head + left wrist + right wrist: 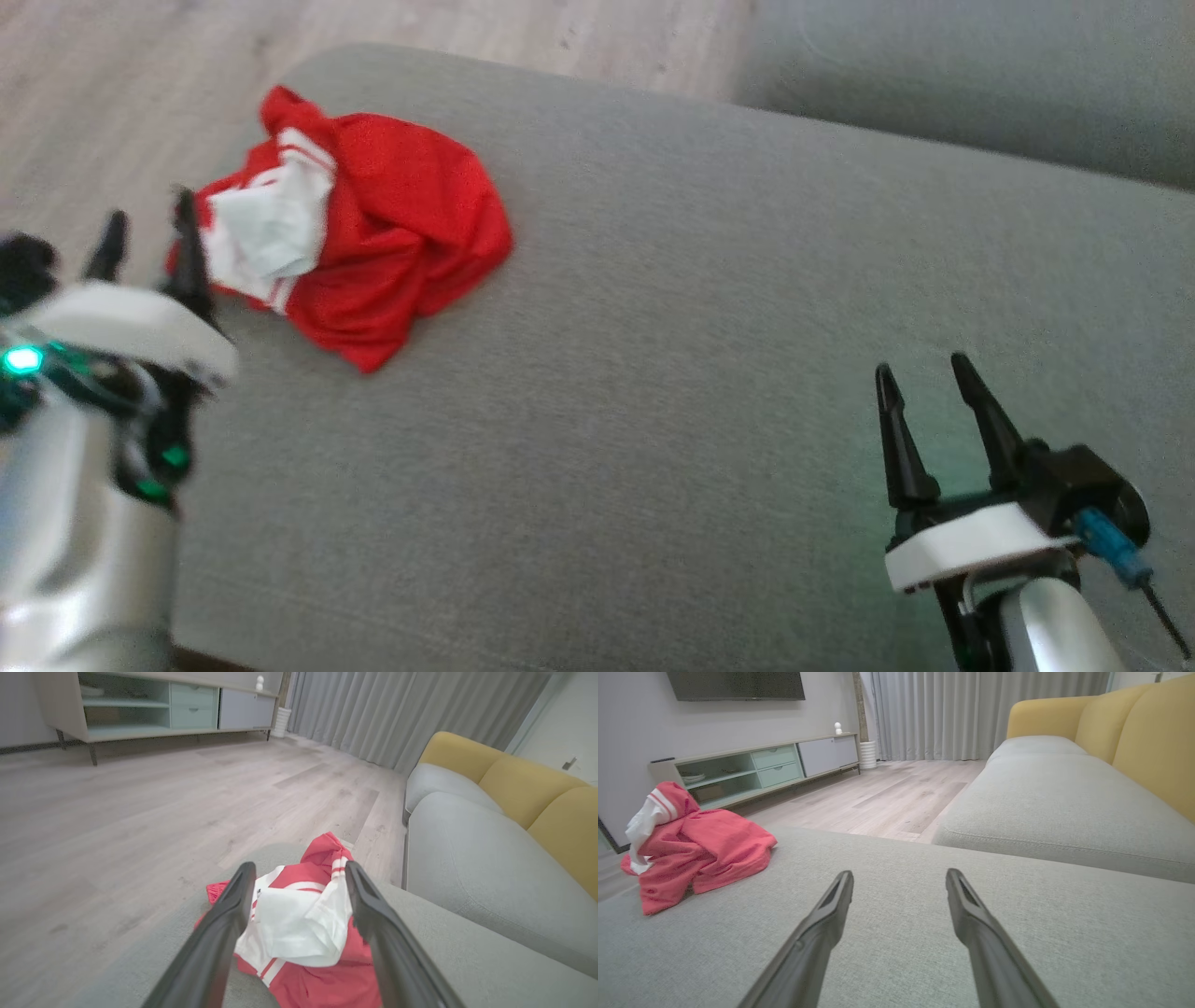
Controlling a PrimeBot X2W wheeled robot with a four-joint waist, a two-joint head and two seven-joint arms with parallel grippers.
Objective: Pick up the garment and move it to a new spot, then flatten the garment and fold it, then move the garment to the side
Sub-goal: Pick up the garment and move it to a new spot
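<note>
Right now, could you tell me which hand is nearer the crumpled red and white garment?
Left. The left hand is right beside the crumpled red and white garment, pointing at it; the right hand is far off to its right.

Grey seat cushion (896,970) beneath right gripper (899,874); wood floor (887,798), low cabinet (761,765), curtains (948,714) beyond it; yellow backrest (1139,732) ahead-right.

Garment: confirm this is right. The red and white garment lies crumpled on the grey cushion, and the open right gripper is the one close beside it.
Wrong gripper. The red and white garment lies crumpled on the grey cushion, but the open left gripper is the one close beside it; the right gripper is open well away from it. The head view shows this.
</note>
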